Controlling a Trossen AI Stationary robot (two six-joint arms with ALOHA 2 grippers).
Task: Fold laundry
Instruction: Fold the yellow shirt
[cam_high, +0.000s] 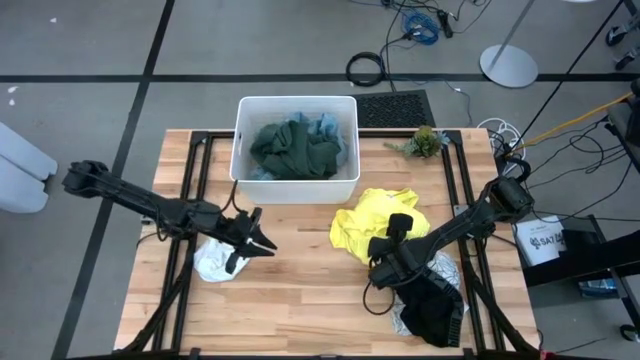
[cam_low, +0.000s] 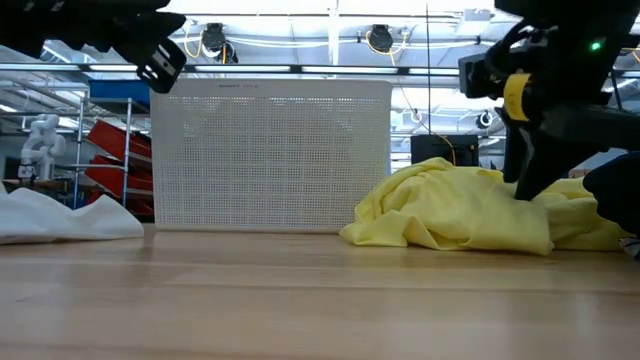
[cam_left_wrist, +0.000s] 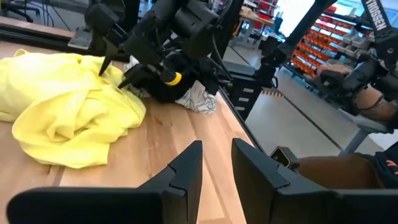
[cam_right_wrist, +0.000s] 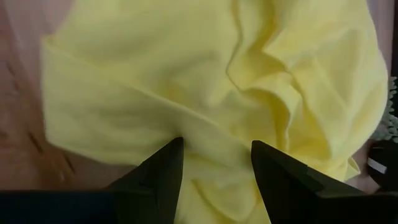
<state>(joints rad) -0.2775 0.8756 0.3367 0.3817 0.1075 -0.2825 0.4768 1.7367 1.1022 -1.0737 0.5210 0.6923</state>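
Note:
A bright yellow garment (cam_high: 362, 225) lies crumpled on the table right of centre. My right gripper (cam_right_wrist: 216, 168) stands open over it, slanting down, with its fingertips at the cloth's surface (cam_low: 525, 190). A small white cloth (cam_high: 212, 262) lies at the left. Just beside it, above the table, my left gripper (cam_high: 262, 240) points level toward the yellow garment, open by a narrow gap with nothing between its fingers (cam_left_wrist: 186, 171). A black garment (cam_high: 430, 305) and a patterned grey-white cloth (cam_high: 447, 268) lie heaped under the right arm. My right gripper has its two fingers spread over a ridge of the yellow garment (cam_right_wrist: 214, 146), coming from above at a slant. Whether the fingertips touch the cloth, I cannot tell.
A white tub (cam_high: 240, 130) at the far middle holds dark green (cam_high: 295, 148) and light blue (cam_high: 325, 127) garments. A small green plant (cam_high: 425, 140) sits at the far right. Bare wood lies along the near edge. A person's hand (cam_left_wrist: 373, 102) shows beyond the table.

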